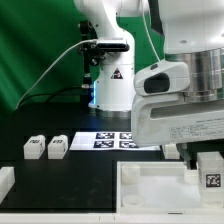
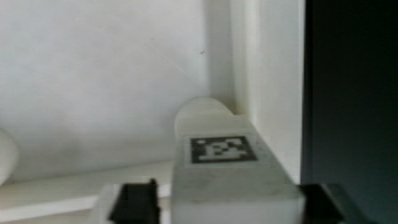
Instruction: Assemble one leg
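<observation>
My gripper (image 1: 207, 163) is at the exterior view's lower right, closing on a leg (image 1: 212, 177), a small white block with a black-and-white tag. The leg stands upright over the near right corner of the large white square tray-like part (image 1: 150, 190). In the wrist view the leg (image 2: 222, 160) sits between my two dark fingers (image 2: 134, 202), its tip against the tray's corner beside the raised rim (image 2: 263, 70). Two more legs (image 1: 32, 147) (image 1: 57, 146) lie side by side on the black table at the left.
The marker board (image 1: 118, 140) lies in the middle of the table in front of the arm's base (image 1: 108, 85). Another white part (image 1: 5, 182) shows at the exterior view's lower left edge. Black table (image 2: 356, 90) lies beyond the tray's rim.
</observation>
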